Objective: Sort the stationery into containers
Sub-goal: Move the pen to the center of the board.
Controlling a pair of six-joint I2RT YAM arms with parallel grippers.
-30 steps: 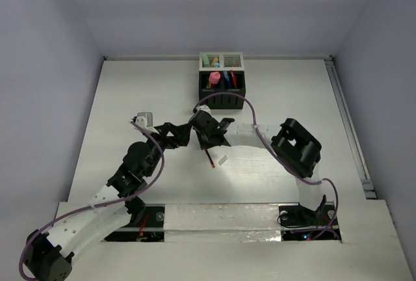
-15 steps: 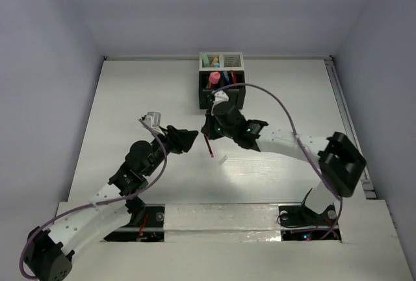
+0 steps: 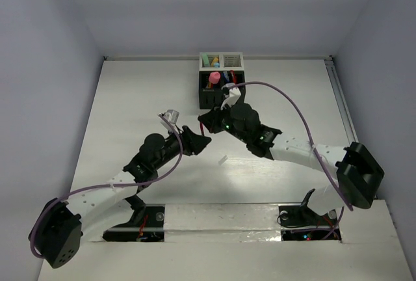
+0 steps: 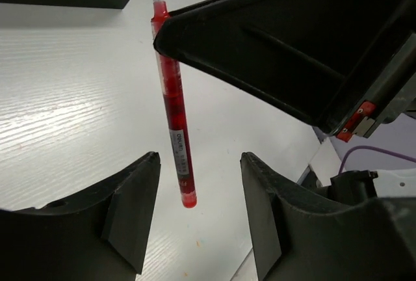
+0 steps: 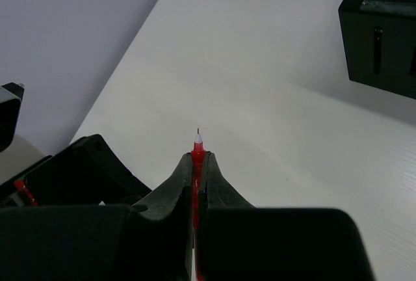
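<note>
In the middle of the bench [image 3: 130, 99], just short of the boxes, the red pen [image 4: 174, 99] is up in the air, not lying on anything. The right claw [image 5: 197, 164] is clamped tight on it. From that wrist cam the two fingers are squeezed together, with only the white cone and the needle tip poking out past them. The rest of the pen sticks out the other way, toward 7 o'clock in the overhead view.

That's where the left claw [image 4: 198, 160] is. It's about half open, one finger on each side of the pen's back end, with a visible gap on both sides. So it's straddling the pen but has nothing in its grip.

Overhead, the two claws meet nearly nose to nose, the left arm reaching in from 7 o'clock and the right arm from 4 o'clock.

Just past them at 12 o'clock is the black box [image 3: 209, 99], with the white box [image 3: 221, 53] joined on behind it at the far edge. The black one has a pink marker [image 3: 214, 77] standing in it plus a few thin pens. I can't really make out what's in the white one.

A small white bit [image 3: 222, 160] lies flat on the bench at about 5 o'clock from the claws, apart from everything else.
</note>
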